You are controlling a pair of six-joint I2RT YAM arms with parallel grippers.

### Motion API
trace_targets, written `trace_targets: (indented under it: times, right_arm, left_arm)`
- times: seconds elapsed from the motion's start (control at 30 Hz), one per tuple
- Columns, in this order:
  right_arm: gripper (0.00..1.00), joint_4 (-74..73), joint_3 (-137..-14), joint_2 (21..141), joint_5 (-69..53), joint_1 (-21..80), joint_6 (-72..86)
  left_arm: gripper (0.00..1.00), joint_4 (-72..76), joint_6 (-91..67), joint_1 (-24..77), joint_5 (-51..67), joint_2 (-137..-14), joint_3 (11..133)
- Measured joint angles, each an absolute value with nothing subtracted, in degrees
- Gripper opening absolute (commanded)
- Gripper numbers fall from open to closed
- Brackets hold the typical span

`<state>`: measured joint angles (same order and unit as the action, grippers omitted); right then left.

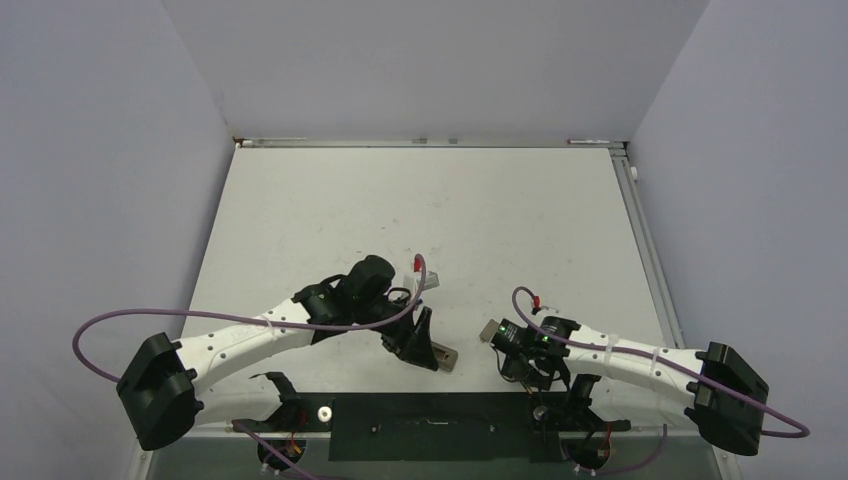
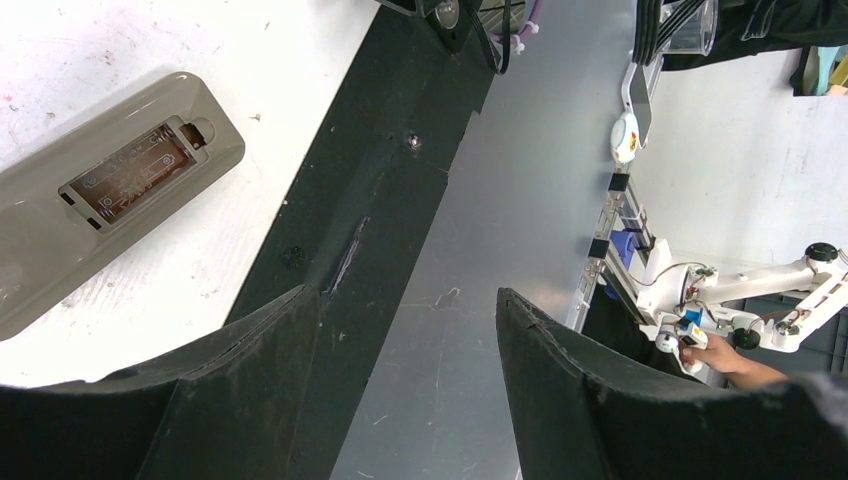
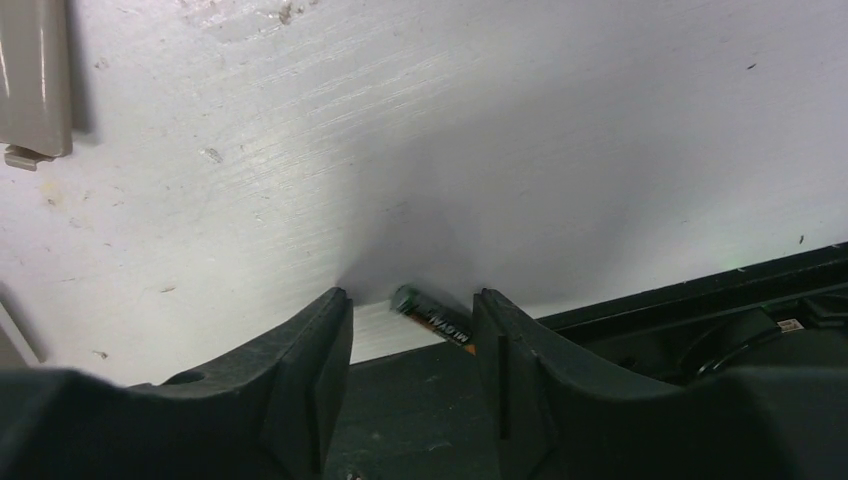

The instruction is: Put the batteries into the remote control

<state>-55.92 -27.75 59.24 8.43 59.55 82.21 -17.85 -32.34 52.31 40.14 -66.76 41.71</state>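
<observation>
The remote control point(image 2: 110, 190) lies back up on the white table, its battery recess point(image 2: 130, 178) uncovered and brownish inside. It also shows in the top view point(image 1: 447, 359) and as a beige corner in the right wrist view point(image 3: 35, 80). My left gripper point(image 2: 405, 305) is open and empty, beside the remote over the white table; in the top view it point(image 1: 417, 343) partly covers the remote. A black battery point(image 3: 435, 317) with an orange end lies on the table at the strip's edge, between my right gripper's point(image 3: 412, 303) open fingers, close to the right finger point(image 3: 495, 330). The purple-blue battery is out of view.
A black strip point(image 1: 430, 425) and a metal rail point(image 2: 500, 230) run along the table's near edge. The arm bases stand there. Past the edge are other equipment and a person's hand point(image 2: 725, 355). Grey walls close in the table's left, far and right sides.
</observation>
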Motion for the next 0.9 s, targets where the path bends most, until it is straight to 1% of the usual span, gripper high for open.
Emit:
trace_targets:
  times: [0.07,0.23,0.27,0.33,0.37,0.47,0.57,0.73,0.9]
  right_arm:
    - [0.38,-55.55,-27.70,59.24,8.32,59.55,82.39]
    - [0.21,-54.96,-27.62,59.35,8.10,59.55,82.32]
    - [0.19,-54.74,-27.62,59.48,8.05,59.55,82.24]
    - [0.18,-54.15,-27.64,60.03,8.01,59.55,82.00]
    - [0.18,-54.02,-27.75,60.31,8.01,59.55,81.82]
    - [0.25,-53.60,-28.58,61.95,8.05,59.55,81.19]
    - [0.35,-53.12,-29.93,64.03,8.25,59.55,79.99]
    - [0.44,-53.17,-33.08,68.40,10.50,59.57,76.99]
    - [0.46,-53.43,-34.09,68.99,11.51,59.72,72.31]
  left_arm:
    - [0.62,-17.85,-32.34,52.10,40.38,-66.76,41.71]
    - [0.62,-17.85,-32.36,51.05,40.56,-66.74,41.50]
    - [0.62,-17.87,-32.38,50.76,40.53,-66.74,41.32]
    - [0.62,-17.87,-32.42,50.04,40.56,-66.74,41.06]
    - [0.62,-17.87,-32.45,49.63,40.53,-66.74,40.93]
    - [0.62,-17.89,-32.60,48.29,40.51,-66.74,40.62]
    - [0.62,-17.89,-32.75,47.42,40.51,-66.74,40.62]
    - [0.64,-17.91,-32.80,46.24,40.49,-66.74,40.60]
    - [0.65,-17.98,-32.82,45.47,40.45,-66.74,40.10]
